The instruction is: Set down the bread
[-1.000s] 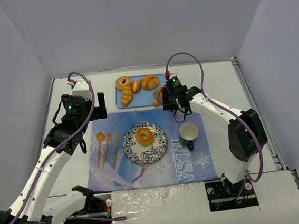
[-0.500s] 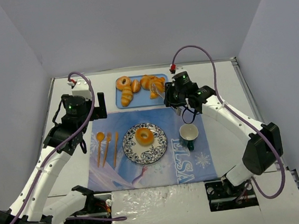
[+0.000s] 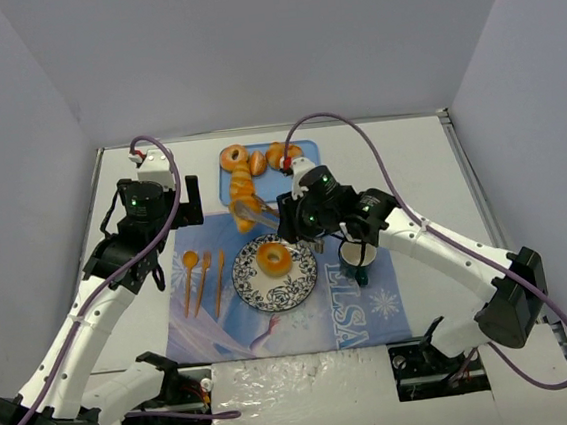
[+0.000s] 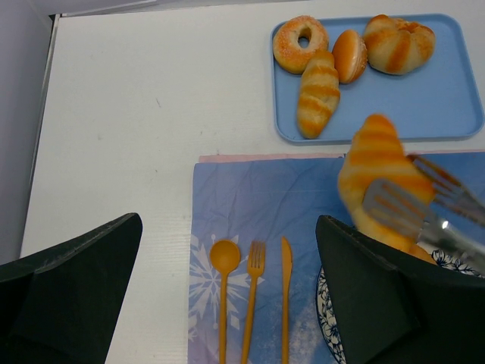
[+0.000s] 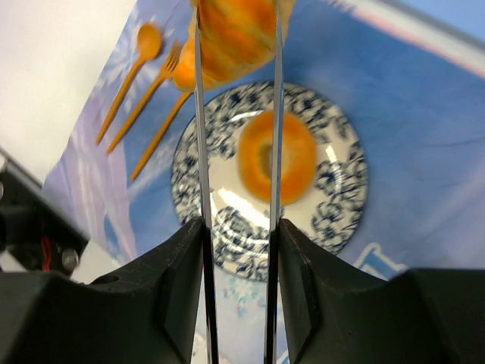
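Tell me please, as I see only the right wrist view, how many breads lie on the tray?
Observer: Four lie on the blue tray: a sugared doughnut, a long roll, a small bun and a knotted roll.
Operator: Thank you. Does anything stand beside the plate?
Observer: A green cup stands on the mat, on the plate's right-arm side.
Operator: And the left gripper?
Observer: It is open and empty.

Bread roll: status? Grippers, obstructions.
Right gripper shut on tongs clamping bread roll, over mat, short of plate. Left gripper open, empty. Doughnut already sits mid-plate.
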`<action>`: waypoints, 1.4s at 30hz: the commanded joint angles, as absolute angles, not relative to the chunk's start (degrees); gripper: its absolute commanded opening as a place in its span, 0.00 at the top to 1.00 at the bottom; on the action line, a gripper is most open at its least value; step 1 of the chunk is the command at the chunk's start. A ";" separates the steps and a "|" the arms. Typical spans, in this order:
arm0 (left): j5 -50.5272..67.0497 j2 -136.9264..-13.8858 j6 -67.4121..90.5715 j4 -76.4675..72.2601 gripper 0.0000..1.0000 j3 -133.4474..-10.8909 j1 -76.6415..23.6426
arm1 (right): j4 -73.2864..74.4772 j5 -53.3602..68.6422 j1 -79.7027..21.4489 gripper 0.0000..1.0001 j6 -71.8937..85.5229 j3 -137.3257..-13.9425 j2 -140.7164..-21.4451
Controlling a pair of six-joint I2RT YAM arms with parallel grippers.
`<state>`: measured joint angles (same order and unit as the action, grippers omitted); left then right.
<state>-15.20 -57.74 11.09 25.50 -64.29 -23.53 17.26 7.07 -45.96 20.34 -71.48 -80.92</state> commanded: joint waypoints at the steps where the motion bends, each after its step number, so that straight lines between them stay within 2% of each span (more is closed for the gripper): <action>1: -16.35 -57.48 10.55 22.76 0.03 -66.62 -23.91 | 15.39 6.77 -50.78 1.00 19.24 -69.51 -78.57; 13: -16.36 -57.57 10.55 22.85 0.03 -66.62 -23.91 | 14.58 2.00 -59.32 1.00 21.59 -62.57 -77.83; 26: -16.35 -57.59 10.55 22.85 0.03 -66.71 -23.91 | 14.57 0.44 -62.32 1.00 23.51 -58.90 -75.47; 37: -16.35 -57.57 10.55 22.93 0.03 -66.71 -23.91 | 14.58 0.18 -64.62 0.89 24.71 -56.95 -75.51; 42: -16.35 -57.57 10.53 22.87 0.03 -66.71 -23.99 | 14.59 0.18 -65.04 0.75 25.06 -56.78 -75.69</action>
